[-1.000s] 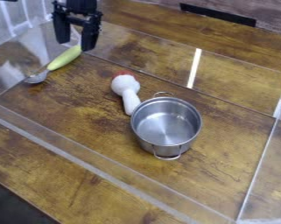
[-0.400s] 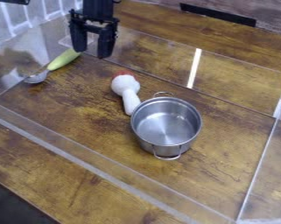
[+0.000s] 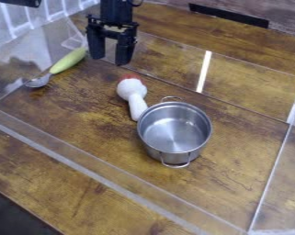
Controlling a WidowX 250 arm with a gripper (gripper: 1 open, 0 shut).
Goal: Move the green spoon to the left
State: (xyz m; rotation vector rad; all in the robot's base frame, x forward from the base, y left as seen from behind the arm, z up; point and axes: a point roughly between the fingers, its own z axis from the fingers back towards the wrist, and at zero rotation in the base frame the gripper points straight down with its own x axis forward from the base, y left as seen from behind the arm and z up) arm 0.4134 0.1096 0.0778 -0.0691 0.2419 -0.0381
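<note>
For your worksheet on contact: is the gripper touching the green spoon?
Apart. The camera view shows the open gripper to the right of the green spoon, with bare table between them.

Black gripper (image 3: pixel 113 49) at about 11 o'clock of the view, hanging from a dark wrist entering at the top edge. Pointing steeply down, nearly vertical. Two dark fingers (image 3: pixel 96 46) apart, jaws wide, nothing between them. Tips low, close above the surface, no contact with the green spoon. Upper arm cropped out at 12 o'clock.
</note>
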